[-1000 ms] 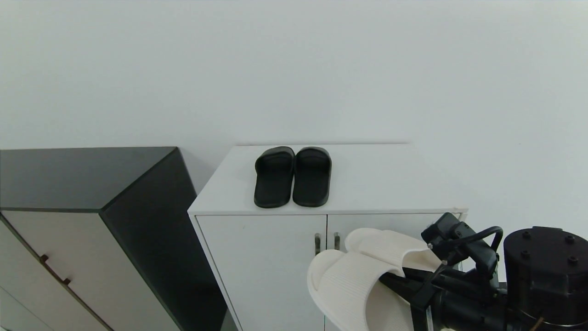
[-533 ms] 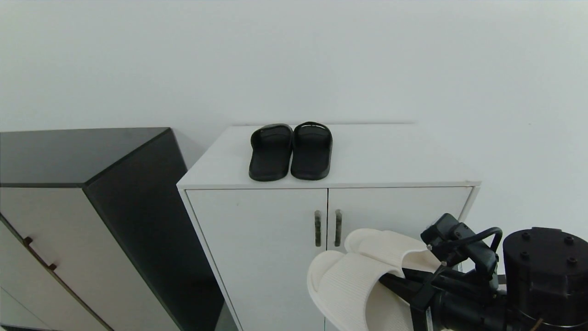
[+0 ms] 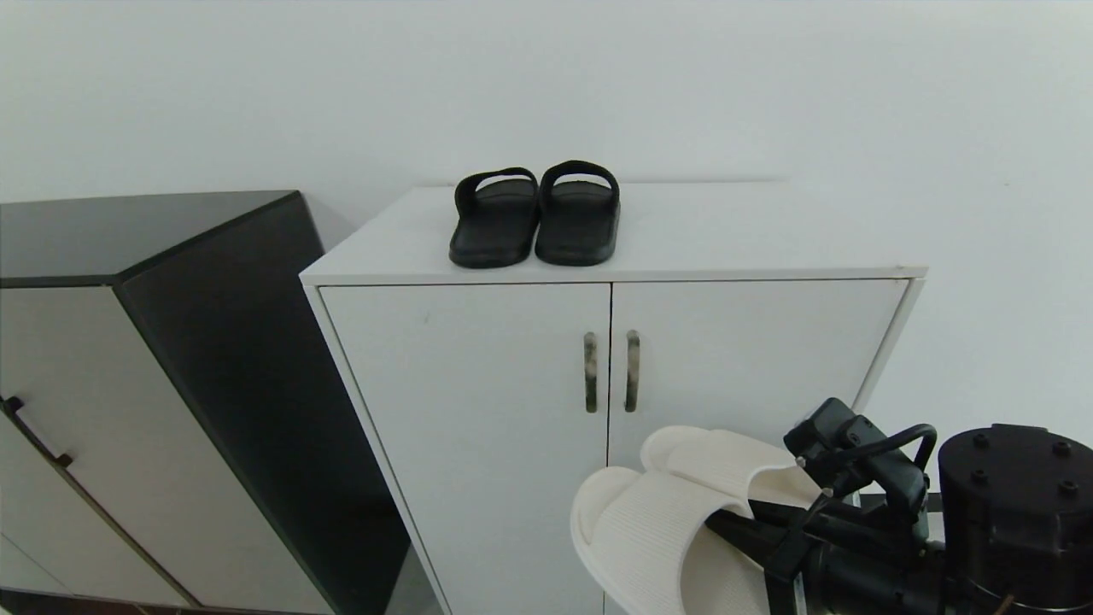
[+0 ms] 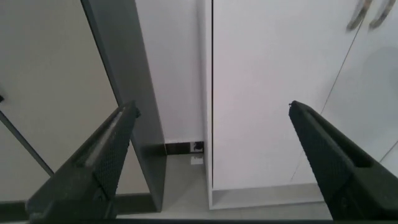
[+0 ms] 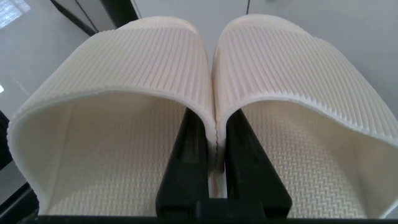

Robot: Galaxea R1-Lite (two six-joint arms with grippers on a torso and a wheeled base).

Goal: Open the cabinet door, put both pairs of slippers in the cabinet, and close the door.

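Observation:
A pair of black slippers [image 3: 534,213] rests on top of the white cabinet [image 3: 478,410], whose two doors are shut, with handles [image 3: 610,371] side by side at the middle. My right gripper [image 5: 211,140] is shut on a pair of white ribbed slippers [image 3: 675,512], pinching their inner edges together, low in front of the right door [image 3: 751,342]. The white slippers [image 5: 292,93] point toward the cabinet. My left gripper [image 4: 211,134] is open, its fingers [image 4: 106,155] wide apart, facing the lower left corner of the cabinet [image 4: 273,93] with nothing between them.
A dark cabinet [image 3: 171,342] with pale fronts stands close to the left of the white one, with a narrow gap [image 4: 180,149] between them. A plain white wall [image 3: 768,102] is behind. Floor [image 4: 186,186] shows below the gap.
The head camera has sunk, so the cabinet shows higher and more of its doors is visible. The right gripper keeps the white slippers in the same place in the picture.

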